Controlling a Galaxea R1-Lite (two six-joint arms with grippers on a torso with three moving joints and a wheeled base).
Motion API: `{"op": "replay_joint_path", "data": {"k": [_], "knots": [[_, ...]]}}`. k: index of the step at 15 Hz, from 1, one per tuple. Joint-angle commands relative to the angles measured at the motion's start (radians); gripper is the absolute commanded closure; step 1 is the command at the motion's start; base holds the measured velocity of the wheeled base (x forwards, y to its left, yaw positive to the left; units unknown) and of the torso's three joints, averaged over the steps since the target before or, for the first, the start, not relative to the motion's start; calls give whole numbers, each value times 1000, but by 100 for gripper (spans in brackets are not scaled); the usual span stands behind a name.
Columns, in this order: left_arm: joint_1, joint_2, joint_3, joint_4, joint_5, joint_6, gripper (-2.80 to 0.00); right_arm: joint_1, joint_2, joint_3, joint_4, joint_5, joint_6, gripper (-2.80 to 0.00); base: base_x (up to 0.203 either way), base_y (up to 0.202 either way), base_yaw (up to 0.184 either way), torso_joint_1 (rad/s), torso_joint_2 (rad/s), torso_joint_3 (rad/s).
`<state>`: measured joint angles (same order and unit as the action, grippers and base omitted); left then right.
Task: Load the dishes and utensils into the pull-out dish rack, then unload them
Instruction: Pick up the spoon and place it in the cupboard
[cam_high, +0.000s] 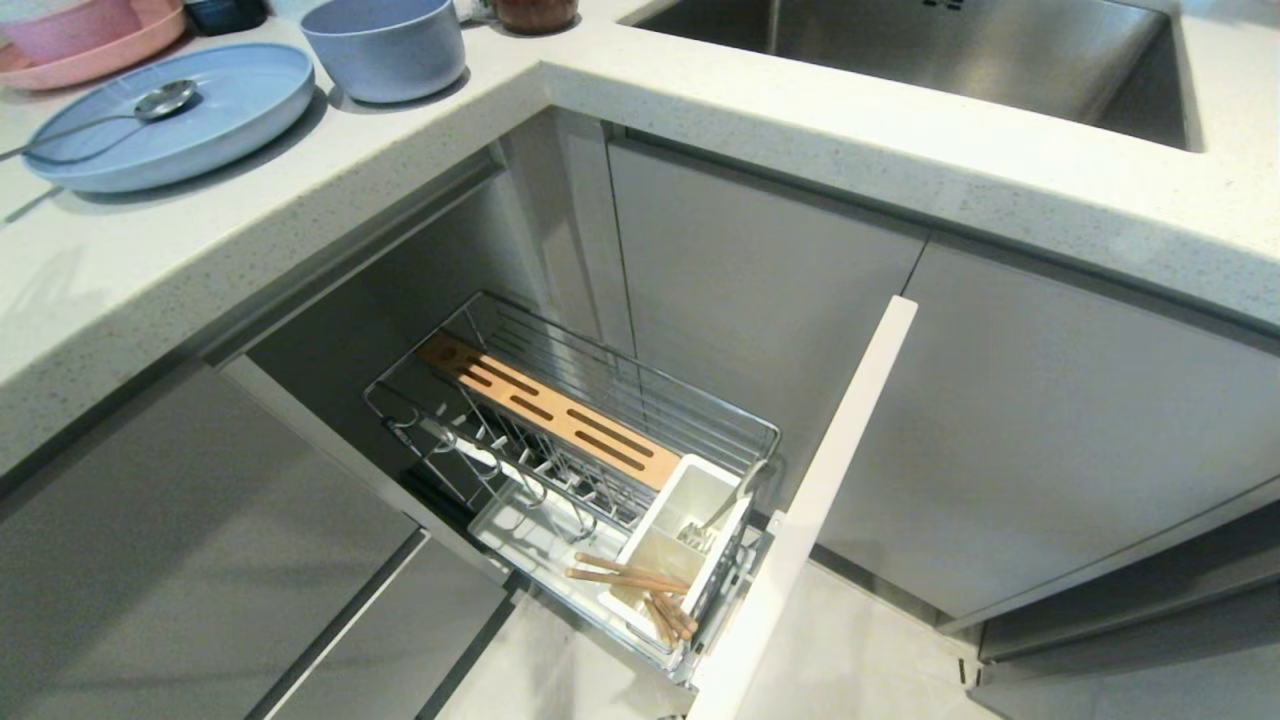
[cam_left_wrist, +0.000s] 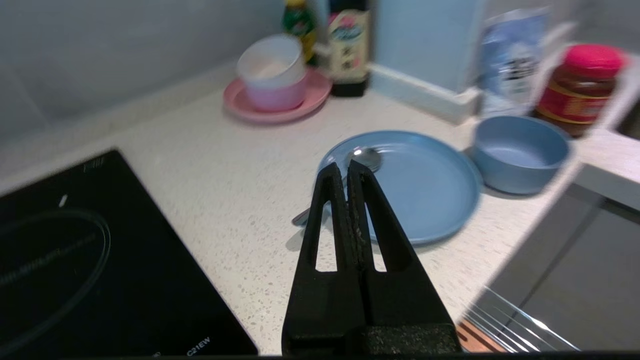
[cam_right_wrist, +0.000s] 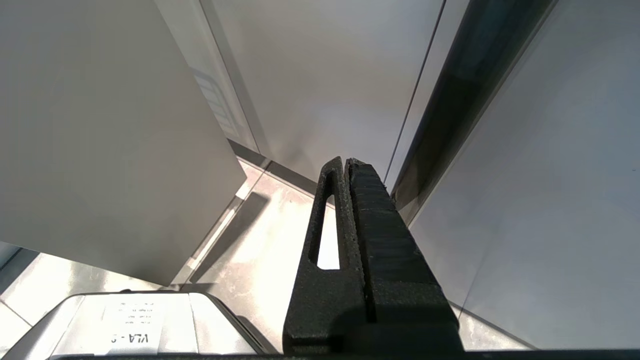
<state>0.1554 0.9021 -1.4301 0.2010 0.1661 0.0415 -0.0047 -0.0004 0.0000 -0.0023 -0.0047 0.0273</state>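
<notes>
Left wrist view shows the left gripper (cam_left_wrist: 348, 167) with its fingers pressed together and empty, poised above the counter (cam_left_wrist: 235, 200) and pointing toward the spoon (cam_left_wrist: 361, 160) lying on the near rim of the pale blue plate (cam_left_wrist: 425, 190), with the blue bowl (cam_left_wrist: 520, 152) just beyond. Lower down, the right gripper (cam_right_wrist: 345, 165) hangs closed beside the cabinet fronts. Head view shows the pull-out dish rack (cam_high: 590, 440) drawn out, chopsticks (cam_high: 630, 578) lying across its white caddy (cam_high: 680, 530).
</notes>
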Motion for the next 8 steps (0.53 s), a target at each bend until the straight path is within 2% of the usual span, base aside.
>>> {"op": "replay_joint_path", "data": {"k": [1, 3, 6, 8], "knots": [[118, 169, -41, 3, -23, -38, 0, 0, -4, 2, -1, 0, 0, 0, 0, 0, 0, 0, 0, 0], [177, 238, -57, 2, -62, -46, 0, 0, -4, 2, -1, 0, 0, 0, 0, 0, 0, 0, 0, 0], [232, 351, -98, 3, -165, -44, 0, 0, -4, 2, -1, 0, 0, 0, 0, 0, 0, 0, 0, 0], [264, 404, -113, 4, -207, -13, 0, 0, -4, 2, -1, 0, 0, 0, 0, 0, 0, 0, 0, 0]]}}
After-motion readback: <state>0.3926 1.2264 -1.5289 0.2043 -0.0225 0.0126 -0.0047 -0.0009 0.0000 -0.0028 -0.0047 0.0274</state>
